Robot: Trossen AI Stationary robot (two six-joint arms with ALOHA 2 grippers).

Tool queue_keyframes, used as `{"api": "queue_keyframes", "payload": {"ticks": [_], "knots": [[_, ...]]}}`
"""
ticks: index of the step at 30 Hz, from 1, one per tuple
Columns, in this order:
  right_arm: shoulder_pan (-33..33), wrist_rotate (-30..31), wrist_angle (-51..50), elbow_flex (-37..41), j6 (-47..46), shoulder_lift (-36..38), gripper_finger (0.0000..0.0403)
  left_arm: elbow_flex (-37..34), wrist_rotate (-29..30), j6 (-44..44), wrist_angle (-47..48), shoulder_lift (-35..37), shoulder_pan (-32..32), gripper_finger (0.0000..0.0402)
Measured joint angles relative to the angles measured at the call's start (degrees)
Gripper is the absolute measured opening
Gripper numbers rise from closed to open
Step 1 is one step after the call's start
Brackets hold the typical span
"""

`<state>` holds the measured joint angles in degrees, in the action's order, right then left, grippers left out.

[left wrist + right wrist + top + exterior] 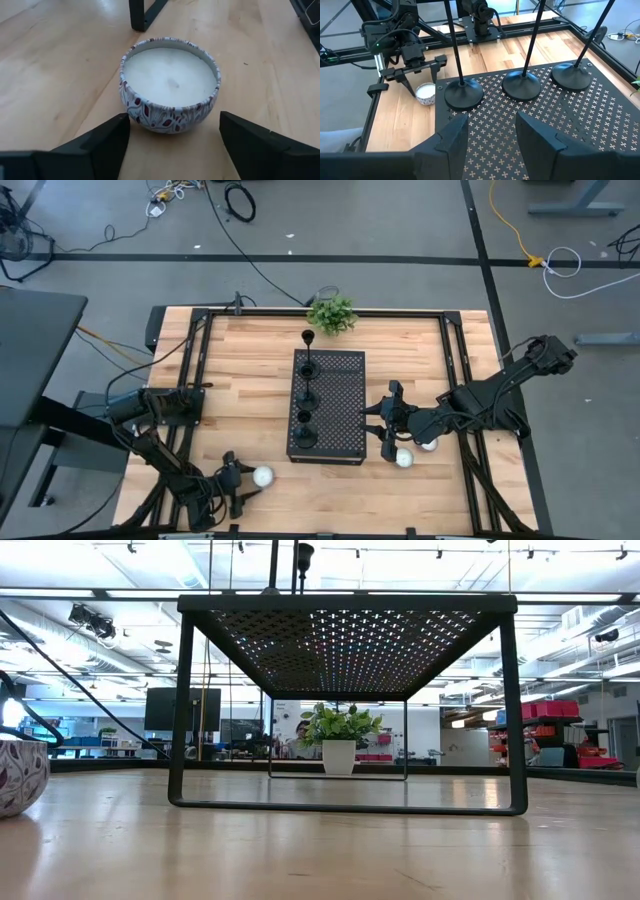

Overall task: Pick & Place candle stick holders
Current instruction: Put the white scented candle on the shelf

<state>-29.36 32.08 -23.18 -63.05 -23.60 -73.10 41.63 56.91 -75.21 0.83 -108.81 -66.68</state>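
At the near edge of the counter [240,355], the left claw [236,486] sits low with its fingers spread on either side of a small patterned candle tin [169,84], not touching it. Across from it, the right claw [388,422] hovers just beside the perforated black box [340,405], fingers apart and holding nothing; two more white candles [404,458] lie close beneath that arm. On the box's top stand all three candle stick holders [522,84], upright in a row along its left side, bases flat on the mesh. Farther back, a potted plant [332,314] sits at the counter's far edge. Judging by this, the placing looks incomplete: three candles remain on the wood, and neither claw carries one.
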Motion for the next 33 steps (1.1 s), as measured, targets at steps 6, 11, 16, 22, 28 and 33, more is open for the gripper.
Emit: {"api": "queue_keyframes", "payload": {"ticks": [6, 11, 16, 22, 28, 33], "knots": [[0.0, 0.0, 0.03, 0.0, -0.13, 0.0, 0.0164, 0.09, -0.4, -0.35, -0.4, 0.02, 0.4, 0.034], [0.0, 0.0, 0.03, 0.0, -0.13, 0.0, 0.0164, 0.15, -0.51, -0.41, -0.52, 0.04, 0.38, 0.0361], [0.0, 0.0, 0.05, 0.0, -0.13, 0.0, 0.0164, 0.15, -0.56, -0.43, -0.49, 0.04, 0.38, 0.0369], [0.0, 0.0, 0.16, 0.0, -0.14, 0.0, 0.0164, 0.15, -0.78, -0.45, -0.38, 0.21, 0.47, 0.0369], [0.0, 0.0, 0.29, 0.0, -0.13, 0.0, 0.0164, 0.04, -2.45, 2.84, 0.1, 2.14, 0.68, 0.0369], [0.0, 0.0, 0.3, 0.0, -0.13, 0.0, 0.0164, 0.02, -3.04, 3.73, 0.32, 2.19, 2.65, 0.0369]]}}
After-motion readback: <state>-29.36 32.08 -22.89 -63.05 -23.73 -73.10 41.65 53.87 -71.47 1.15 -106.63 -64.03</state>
